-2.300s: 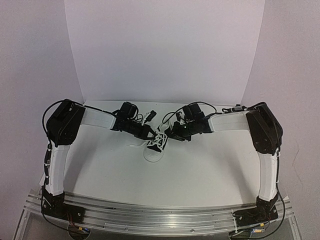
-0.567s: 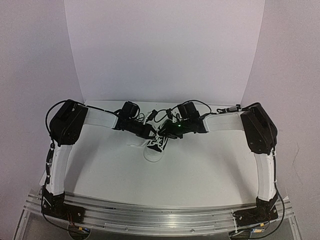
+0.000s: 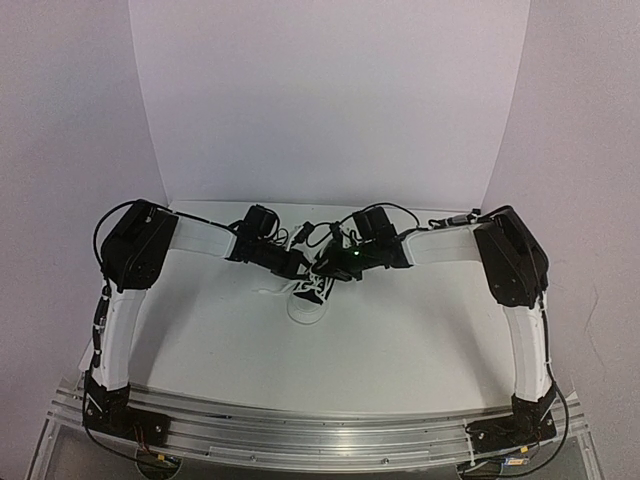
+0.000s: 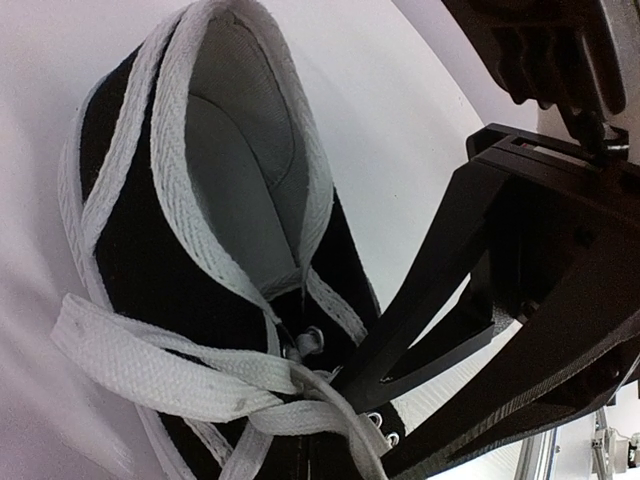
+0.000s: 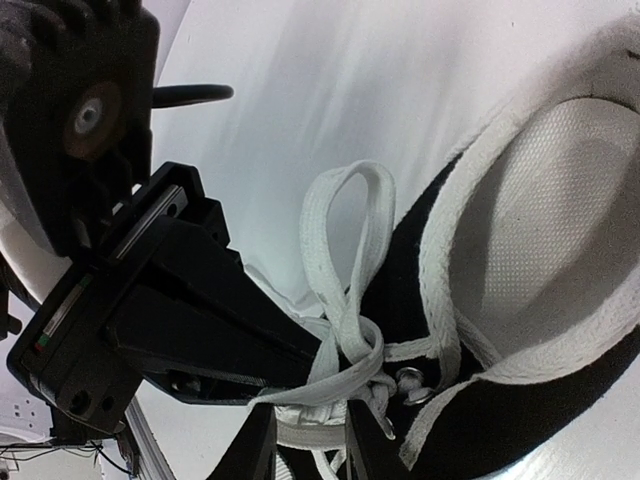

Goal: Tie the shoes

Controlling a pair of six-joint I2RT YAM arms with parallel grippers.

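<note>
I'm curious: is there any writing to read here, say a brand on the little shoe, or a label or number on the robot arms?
No readable text in any view.
Sneaker: no brand or size mark shows.
Coloured strip on the left gripper: too blurred to read.
Green light on the right arm: a lamp, no text.

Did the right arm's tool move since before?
Yes. The right tool has slid leftward in the top view, closer to the left tool, while the shoe stayed put.
</note>
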